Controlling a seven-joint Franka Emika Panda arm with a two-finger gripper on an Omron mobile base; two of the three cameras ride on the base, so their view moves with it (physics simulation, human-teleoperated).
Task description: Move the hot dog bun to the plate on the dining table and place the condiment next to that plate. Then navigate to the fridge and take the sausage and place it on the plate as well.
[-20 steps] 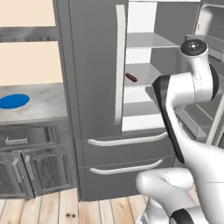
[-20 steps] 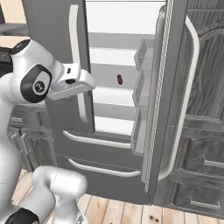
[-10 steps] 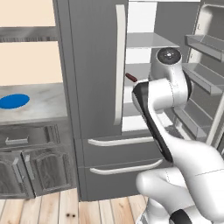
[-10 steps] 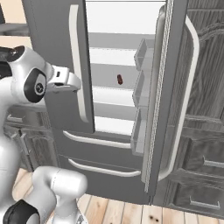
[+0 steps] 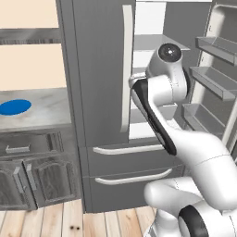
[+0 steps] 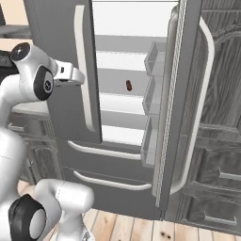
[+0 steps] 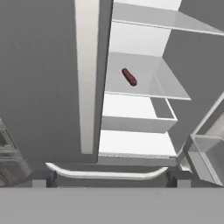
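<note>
Dark little fingertips (image 7: 45, 179) above a flat grey band are all you get of the tool (image 7: 110, 180) in the hand view, one at each lower corner, so the jaws stand wide apart with nothing between them. That's what you want for this step, I'd say: reaching in for the sausage (image 7: 129, 77).

From the tool, look up and into the fridge (image 6: 56, 56). The sausage lies alone on a white inner shelf (image 7: 144, 83), well apart from the tool and near the middle of the shelf. It's a short reddish-brown stick, smooth and round, so my guess is it rolls if you nudge it. It sits at a slant in the hand view, so turn the hand until the jaws cross its narrow width, come down over its middle, then close gently.

Mind the long curved silver handle (image 7: 86, 74) on the closed dark grey door just beside your path, and the open door (image 6: 181, 94) with its boxy bins on the other side. Go through the gap between them.

Off to the left, a flat blue disc (image 5: 15, 107) sits on a veined marble bench (image 5: 41, 113) over grey panelled cabinets (image 5: 32, 176). Ignore it.
</note>
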